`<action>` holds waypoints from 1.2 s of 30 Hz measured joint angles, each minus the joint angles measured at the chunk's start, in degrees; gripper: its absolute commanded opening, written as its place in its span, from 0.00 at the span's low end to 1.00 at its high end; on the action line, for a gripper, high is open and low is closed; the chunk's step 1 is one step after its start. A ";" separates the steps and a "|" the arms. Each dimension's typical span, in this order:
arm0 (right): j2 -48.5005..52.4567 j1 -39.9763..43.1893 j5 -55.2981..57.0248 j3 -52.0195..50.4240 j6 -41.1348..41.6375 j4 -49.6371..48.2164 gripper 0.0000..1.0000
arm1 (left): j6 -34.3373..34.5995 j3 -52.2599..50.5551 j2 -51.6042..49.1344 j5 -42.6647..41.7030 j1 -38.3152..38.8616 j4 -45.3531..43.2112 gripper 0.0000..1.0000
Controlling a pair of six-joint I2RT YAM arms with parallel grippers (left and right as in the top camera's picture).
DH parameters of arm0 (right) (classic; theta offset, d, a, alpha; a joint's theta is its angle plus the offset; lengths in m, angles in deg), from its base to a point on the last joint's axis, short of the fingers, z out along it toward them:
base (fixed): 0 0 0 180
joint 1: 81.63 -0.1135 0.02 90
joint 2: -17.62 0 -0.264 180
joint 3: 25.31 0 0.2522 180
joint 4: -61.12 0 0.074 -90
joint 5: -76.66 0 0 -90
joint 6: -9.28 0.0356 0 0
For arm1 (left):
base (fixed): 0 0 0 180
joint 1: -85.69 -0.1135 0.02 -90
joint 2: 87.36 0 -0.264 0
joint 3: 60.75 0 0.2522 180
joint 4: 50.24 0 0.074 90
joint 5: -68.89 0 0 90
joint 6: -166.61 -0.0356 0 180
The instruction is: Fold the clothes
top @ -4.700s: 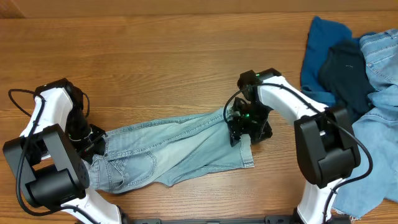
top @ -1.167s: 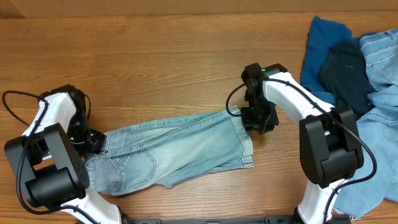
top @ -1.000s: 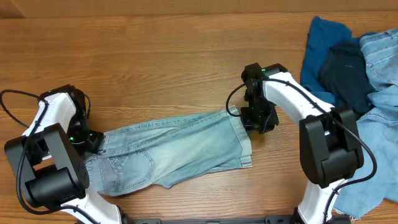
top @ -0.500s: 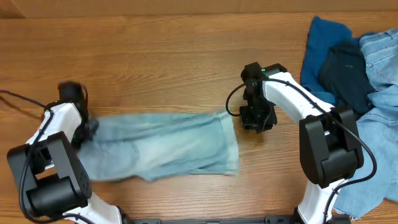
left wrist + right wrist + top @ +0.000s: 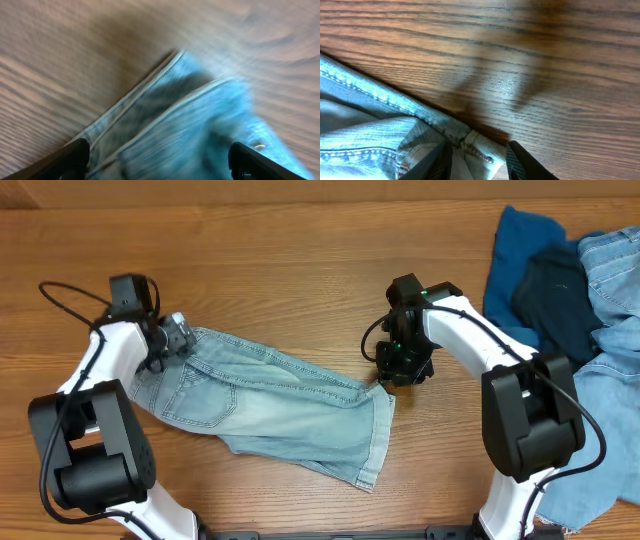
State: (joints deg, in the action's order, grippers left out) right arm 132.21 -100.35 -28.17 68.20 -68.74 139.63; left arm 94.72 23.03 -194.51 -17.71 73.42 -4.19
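Two claws are sharing the pale jeans point(image 5: 270, 395) lying slantwise on the desk point(image 5: 300, 260): the right claw point(image 5: 477, 159) is part open at a hem corner, the left claw point(image 5: 162, 155) is gaping wide over the waistband, grip impossible to tell, so I'd be flattening before folding.

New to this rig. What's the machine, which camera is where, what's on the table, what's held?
The machine is a white left arm and right arm at a wooden table, each ending in a two-finger tool. The wide picture looks straight down from above; the two close-ups come from a camera on each wrist. A pair of pale jeans lies spread between the arms, and a pile of other clothes sits beside the right arm. The right tool is part open at the hem of one leg. The left tool is at the waistband with its jaws wide apart; that close-up is blurred, but nothing looks clamped.
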 measured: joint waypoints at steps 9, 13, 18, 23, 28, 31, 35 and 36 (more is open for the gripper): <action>-8.33 5.25 1.16 -0.02 -3.28 4.33 0.38 | -0.90 12.28 12.68 -1.31 0.31 18.86 0.29; -22.01 1.46 0.00 1.05 -6.80 8.76 0.38 | -0.33 11.32 13.46 -3.91 0.31 27.28 0.18; -21.22 -10.86 -0.70 1.22 -8.63 6.10 0.40 | 0.35 2.03 8.46 -4.72 0.31 22.91 0.21; -16.37 -20.57 -5.18 1.25 -9.07 -5.97 0.40 | 1.01 -0.50 3.74 -3.65 0.31 18.40 0.25; -6.29 -22.62 -10.29 1.25 -9.07 -11.93 0.40 | 1.03 -0.52 -0.20 -3.17 0.31 18.45 0.25; -2.21 -22.62 -10.69 1.22 -8.74 -16.79 0.40 | 1.05 -0.52 -0.24 -3.17 0.31 18.49 0.26; -0.17 -22.29 -2.69 1.20 -2.21 -22.23 0.40 | 1.05 -0.52 -0.24 -3.17 0.31 18.69 0.27; -0.17 -21.92 1.14 1.20 1.16 -22.10 0.40 | 1.03 -0.52 -0.24 -3.17 0.31 18.82 0.27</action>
State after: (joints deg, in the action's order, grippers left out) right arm 132.03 -122.27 -27.04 69.40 -67.58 117.53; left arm 95.74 22.51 -194.75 -20.88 73.72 14.63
